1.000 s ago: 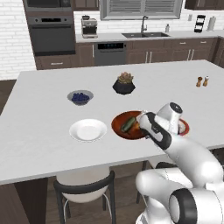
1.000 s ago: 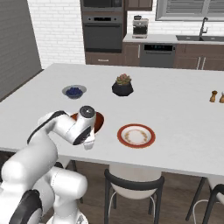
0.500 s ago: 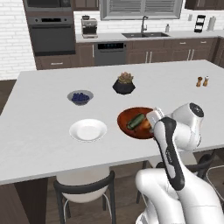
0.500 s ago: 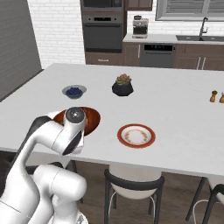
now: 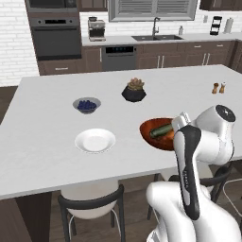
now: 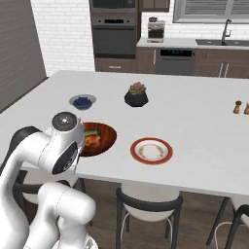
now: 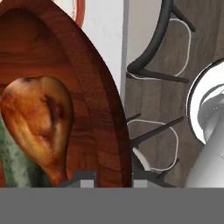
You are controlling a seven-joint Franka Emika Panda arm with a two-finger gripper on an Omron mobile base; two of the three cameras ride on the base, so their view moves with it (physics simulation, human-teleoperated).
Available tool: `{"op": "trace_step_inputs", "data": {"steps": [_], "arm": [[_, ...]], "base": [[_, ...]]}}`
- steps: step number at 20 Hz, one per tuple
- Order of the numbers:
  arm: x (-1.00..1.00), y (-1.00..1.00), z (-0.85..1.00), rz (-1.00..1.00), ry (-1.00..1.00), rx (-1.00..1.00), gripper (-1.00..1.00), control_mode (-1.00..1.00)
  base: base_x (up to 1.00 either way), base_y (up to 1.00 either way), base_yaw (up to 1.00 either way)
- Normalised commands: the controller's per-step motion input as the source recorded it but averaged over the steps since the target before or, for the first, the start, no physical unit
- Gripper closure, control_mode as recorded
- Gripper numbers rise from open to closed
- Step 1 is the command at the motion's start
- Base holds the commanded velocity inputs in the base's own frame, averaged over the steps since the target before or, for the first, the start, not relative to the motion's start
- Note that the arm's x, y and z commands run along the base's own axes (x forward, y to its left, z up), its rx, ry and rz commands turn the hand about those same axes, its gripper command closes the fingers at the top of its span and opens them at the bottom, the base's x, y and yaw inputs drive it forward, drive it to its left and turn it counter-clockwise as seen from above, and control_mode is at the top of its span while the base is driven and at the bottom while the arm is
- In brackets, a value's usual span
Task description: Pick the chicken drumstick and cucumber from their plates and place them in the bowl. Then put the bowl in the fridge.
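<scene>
Both base views look forward and down from behind the arm over the white island counter (image 5: 42, 142), toward the back wall's oven. From the left base view I see the bowl (image 5: 160, 134) right of centre; from the right, the bowl (image 6: 104, 138) lies left of centre. The hand view sits very close along the bowl (image 7: 100, 118) rim, past the counter edge, floor beyond.

My wide white island countertop (image 5: 52, 156) carries a plain white plate (image 5: 95, 140), a red-rimmed plate (image 6: 151, 150), a grey blueberry bowl (image 5: 87, 104), a black faceted pot (image 5: 133, 91) and two small shakers (image 5: 218, 88).
</scene>
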Motion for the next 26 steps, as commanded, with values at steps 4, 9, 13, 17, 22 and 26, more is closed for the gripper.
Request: {"op": "trace_step_inputs", "data": {"steps": [4,9,13,17,22,26], "arm": [[-0.79,0.06,-0.02,-0.21,-0.19,0.00,1.00,-1.00],[-0.11,0.00,-0.26,-0.13,-0.21,-0.02,1.00,-1.00],[0.00,0.00,-0.06,-0.01,-0.11,-0.01,1.00,-1.00],[0.00,0.00,0.00,0.00,0.00,0.00,1.00,-1.00],[0.00,0.00,0.00,0.00,0.00,0.00,1.00,-1.00],[-0.10,0.00,0.00,0.00,0.00,0.00,1.00,1.00]], "base": [[0.00,0.00,0.00],[0.00,0.00,0.00],[0.00,0.00,0.00],[0.00,0.00,0.00],[0.00,0.00,0.00],[-0.21,0.00,0.00]]}}
